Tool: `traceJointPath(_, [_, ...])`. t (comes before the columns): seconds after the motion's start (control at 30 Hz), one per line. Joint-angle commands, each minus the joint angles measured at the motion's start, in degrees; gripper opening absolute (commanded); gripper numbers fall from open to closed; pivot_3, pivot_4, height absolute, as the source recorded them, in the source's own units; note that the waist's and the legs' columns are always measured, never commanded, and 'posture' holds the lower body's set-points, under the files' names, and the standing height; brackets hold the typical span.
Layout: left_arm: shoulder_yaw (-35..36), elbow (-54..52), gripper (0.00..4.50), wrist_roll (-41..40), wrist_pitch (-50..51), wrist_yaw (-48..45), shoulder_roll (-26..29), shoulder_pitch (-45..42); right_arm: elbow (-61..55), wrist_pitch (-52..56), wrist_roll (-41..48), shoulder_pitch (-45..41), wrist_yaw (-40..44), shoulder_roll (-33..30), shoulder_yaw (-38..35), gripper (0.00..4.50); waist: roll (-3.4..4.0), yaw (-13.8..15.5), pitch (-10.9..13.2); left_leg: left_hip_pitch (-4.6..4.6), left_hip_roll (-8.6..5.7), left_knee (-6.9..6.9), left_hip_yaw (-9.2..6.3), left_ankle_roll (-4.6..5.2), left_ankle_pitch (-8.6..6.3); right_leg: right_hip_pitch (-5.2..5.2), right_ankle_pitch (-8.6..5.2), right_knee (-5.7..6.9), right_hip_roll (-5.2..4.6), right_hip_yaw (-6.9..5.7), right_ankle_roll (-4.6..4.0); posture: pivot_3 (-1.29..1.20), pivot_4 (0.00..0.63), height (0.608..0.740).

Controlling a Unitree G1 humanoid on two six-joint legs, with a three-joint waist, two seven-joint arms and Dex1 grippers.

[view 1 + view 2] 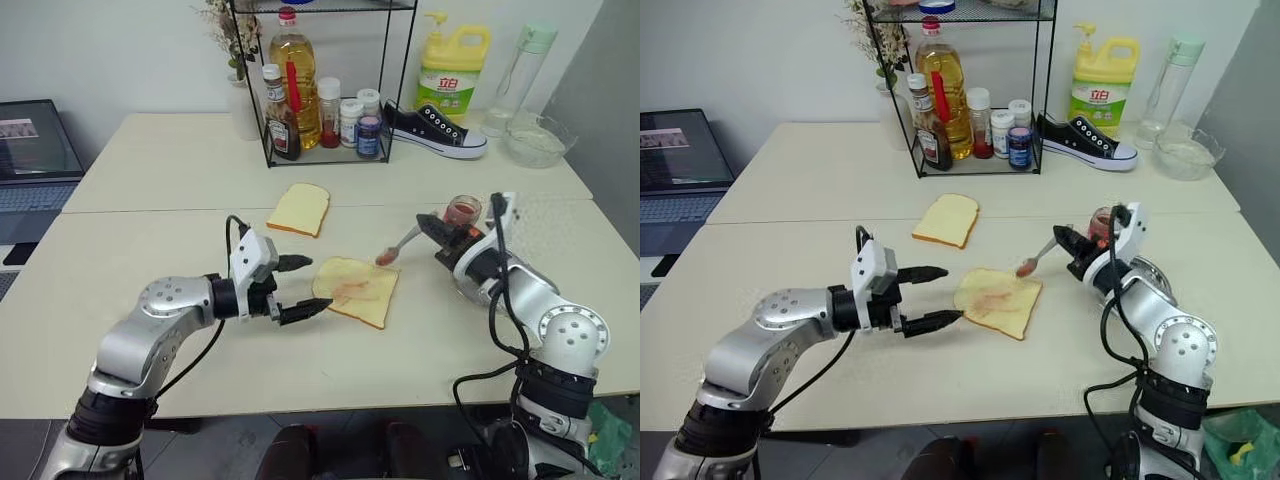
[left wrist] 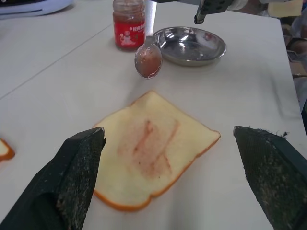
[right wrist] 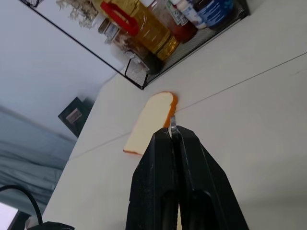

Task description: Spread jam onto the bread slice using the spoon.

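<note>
- The bread slice (image 1: 357,291) is the landmark here: it lies flat on the pale table (image 1: 140,260), roughly in the middle between both arms, with a faint reddish-brown smear across its top.
- The spoon (image 1: 397,248) hangs in the air just off the bread's far right corner, not touching it. Its bowl carries a dab of jam (image 2: 148,60) and the handle runs back up into the right gripper (image 1: 428,224).
- That right gripper is clenched tight on the spoon handle, fingers pressed together, sitting off to the right of the bread and above table level.
- The jam jar (image 1: 462,212) stands behind the right gripper, further right of the bread, with the red-pink stuff showing through the glass.
- A round steel dish (image 2: 192,44) sits just beside the jar, also right of the bread.
- The left gripper (image 1: 303,288) is spread wide with nothing in it, hovering just off the bread's left edge. One finger (image 2: 72,182) reaches close to the near left corner; can't tell if it actually touches.
- A second, plain bread slice (image 1: 299,208) lies beyond the smeared one, a little to its left and apart from it.
- Further back past that sits a wire rack (image 1: 318,85) with bottles, and a black sneaker (image 1: 434,130) to its right.
</note>
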Motion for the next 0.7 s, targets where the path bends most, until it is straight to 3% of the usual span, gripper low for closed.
traceJointPath(0.03, [-2.2,1.2,4.5,0.5,-2.0,-3.8,0.0,-4.2,-4.9,-2.5,5.2,1.0,-5.6,-1.8,-3.4,0.03,0.0,0.0,0.0,0.0,0.0,0.0,0.01,0.0,0.0,0.0,0.0,0.0,0.01,0.01,0.0,0.0,0.15,0.74])
traceJointPath(0.13, [-6.5,4.8,4.5,1.8,-3.9,-9.0,-1.0,-10.9,-8.4,-5.4,8.6,3.6,-11.0,-5.5,-8.1,0.03,-0.01,0.3,0.0,-0.01,0.0,0.0,0.02,0.0,0.0,0.0,0.0,0.0,0.02,0.01,0.0,0.0,0.15,0.74])
traceJointPath(0.27, [-12.3,12.9,4.5,5.0,-7.5,-13.6,-6.3,-21.2,-11.1,-8.7,11.2,8.5,-14.6,-12.3,-13.4,0.03,-0.02,0.9,0.1,-0.08,-0.17,0.05,0.04,0.01,0.01,0.02,0.0,-0.02,0.14,-0.01,0.02,0.0,0.15,0.74])
traceJointPath(0.5, [-18.3,27.0,4.5,11.9,-16.5,-16.9,-15.9,-29.9,-6.5,-13.1,6.6,17.1,-9.7,-18.3,-15.7,0.03,-0.03,-0.4,0.1,-0.03,0.02,0.0,0.15,0.03,0.0,0.0,0.0,-0.02,0.32,0.13,0.02,0.0,0.15,0.74])
traceJointPath(0.7, [-19.9,35.8,4.5,15.8,-22.3,-19.1,-20.9,-32.5,2.9,-17.7,0.8,15.8,-1.7,-18.3,-12.5,0.03,-0.03,-0.4,0.1,0.02,0.11,0.01,0.2,0.03,0.0,0.0,0.0,-0.01,0.46,0.12,0.02,0.0,0.15,0.74])
